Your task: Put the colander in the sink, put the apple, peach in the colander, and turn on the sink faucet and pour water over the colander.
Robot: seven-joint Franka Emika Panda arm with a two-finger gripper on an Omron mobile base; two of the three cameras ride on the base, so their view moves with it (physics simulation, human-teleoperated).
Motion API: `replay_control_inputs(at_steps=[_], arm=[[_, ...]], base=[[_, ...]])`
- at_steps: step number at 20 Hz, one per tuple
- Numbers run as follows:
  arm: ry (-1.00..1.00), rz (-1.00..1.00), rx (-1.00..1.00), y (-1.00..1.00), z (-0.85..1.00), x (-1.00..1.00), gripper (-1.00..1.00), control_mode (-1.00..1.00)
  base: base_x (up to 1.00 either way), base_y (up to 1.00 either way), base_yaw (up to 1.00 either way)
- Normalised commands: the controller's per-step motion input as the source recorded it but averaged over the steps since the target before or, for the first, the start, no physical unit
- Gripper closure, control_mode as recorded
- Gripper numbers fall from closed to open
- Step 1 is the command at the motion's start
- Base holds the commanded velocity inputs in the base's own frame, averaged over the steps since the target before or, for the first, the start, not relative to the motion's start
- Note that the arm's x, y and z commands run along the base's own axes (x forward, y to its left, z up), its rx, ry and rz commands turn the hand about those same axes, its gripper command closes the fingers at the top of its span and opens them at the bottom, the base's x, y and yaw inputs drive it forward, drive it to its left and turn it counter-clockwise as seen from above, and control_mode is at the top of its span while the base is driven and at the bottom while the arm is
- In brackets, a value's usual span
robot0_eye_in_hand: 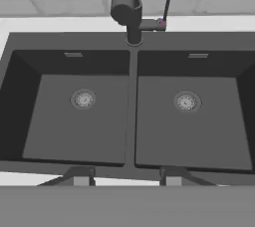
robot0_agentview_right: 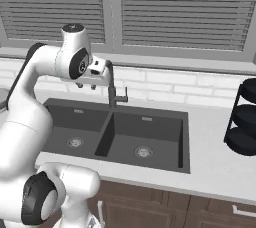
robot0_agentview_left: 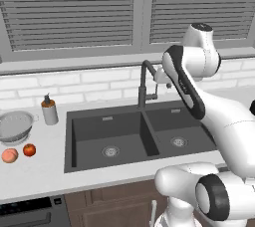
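Charcoal double-basin sink (robot0_eye_in_hand: 129,171) lies below the tool (robot0_eye_in_hand: 124,178), its dark tips spread, holding nothing.

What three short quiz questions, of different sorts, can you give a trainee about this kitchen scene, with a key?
1. True or false: the colander already sits in the sink.
2. Multiple choice: on the counter in the left base view, the apple lies (a) left of the peach, (b) right of the peach, (c) inside the colander.
3. Short answer: the gripper looks down on the sink; does it hold anything?

Key:
1. False: it stands on the counter to the left of the sink, by the soap bottle.
2. (b)
3. No, nothing sits between its fingertips; the faucet stands past the basins.
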Motion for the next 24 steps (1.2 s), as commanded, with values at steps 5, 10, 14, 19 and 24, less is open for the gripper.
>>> replay_control_inputs(at_steps=[5,10,14,19,24], arm=[[-0.05,0.00,0.00,0.00,0.00,-0.53,-1.00,-1.00],[-0.17,0.00,0.00,0.18,0.00,-0.92,-1.00,-1.00],[-0.19,0.00,0.04,0.34,0.00,-0.67,-1.00,-1.00],[-0.13,0.06,0.06,0.67,0.00,-0.45,-1.00,-1.00],[-0.05,0.13,0.01,1.00,0.00,-0.10,-1.00,-1.00]], base=[[0.00,0.00,0.00],[0.00,0.00,0.00],[0.00,0.00,0.00],[0.00,0.00,0.00],[0.00,0.00,0.00]])
